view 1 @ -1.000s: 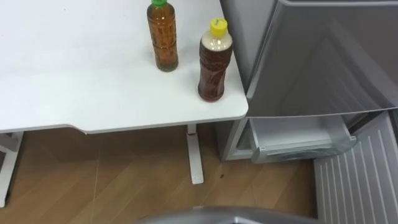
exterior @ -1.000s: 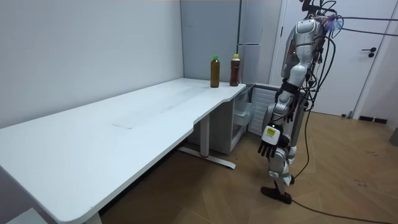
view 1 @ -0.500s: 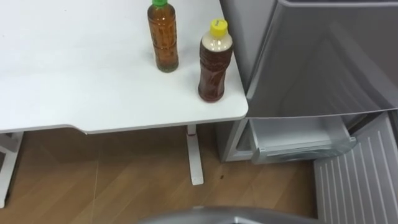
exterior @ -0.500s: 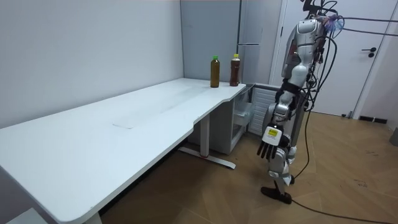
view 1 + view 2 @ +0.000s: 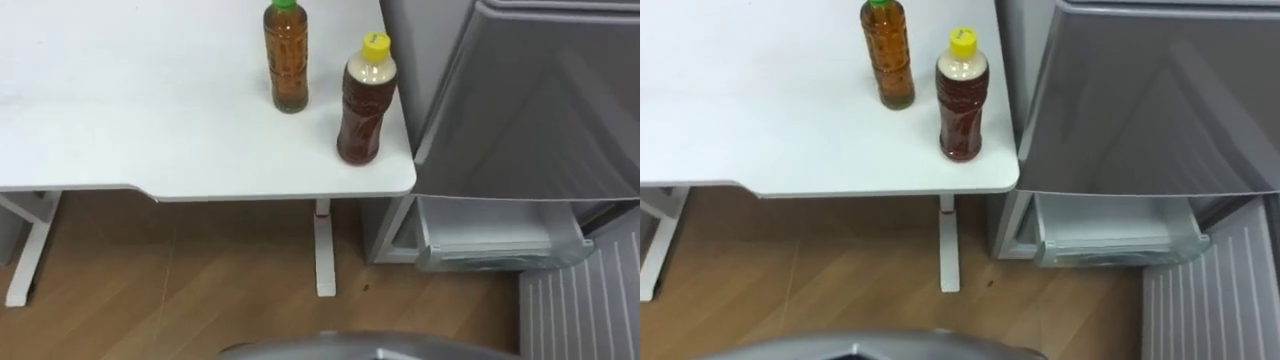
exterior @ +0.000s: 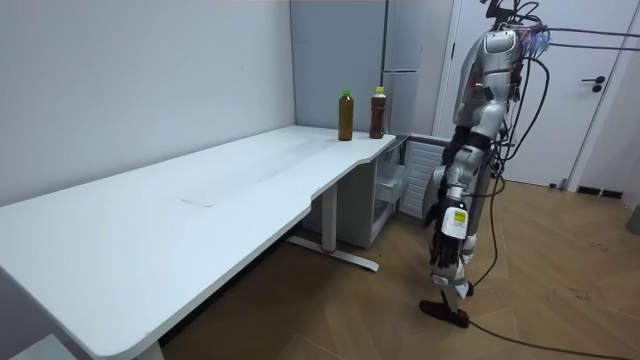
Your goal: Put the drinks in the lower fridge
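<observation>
— 2 drinks, then. Where are they?
— Both upright on the tabletop [image 5: 120, 100], at the corner beside the fridge [image 6: 405, 50]. The yellow-capped bottle [image 5: 365, 100] stands near the front edge, close to that corner. The green-capped bottle [image 5: 286, 60] stands further back and to its left, near it but not touching.
— And the lower fridge [image 6: 400, 185]?
— Open. A pale drawer [image 5: 485, 218] shows under the closed upper door [image 5: 540, 100]. Both bottles are outside it, up on the tabletop.
— Where is the robot?
— Upright on the wooden floor [image 6: 560, 300], facing the tabletop's corner and the fridge, a little off from both.
— Its hand?
— The left hand [image 6: 443, 248] hangs low beside its leg, well apart from the 2 bottles. It is open.
</observation>
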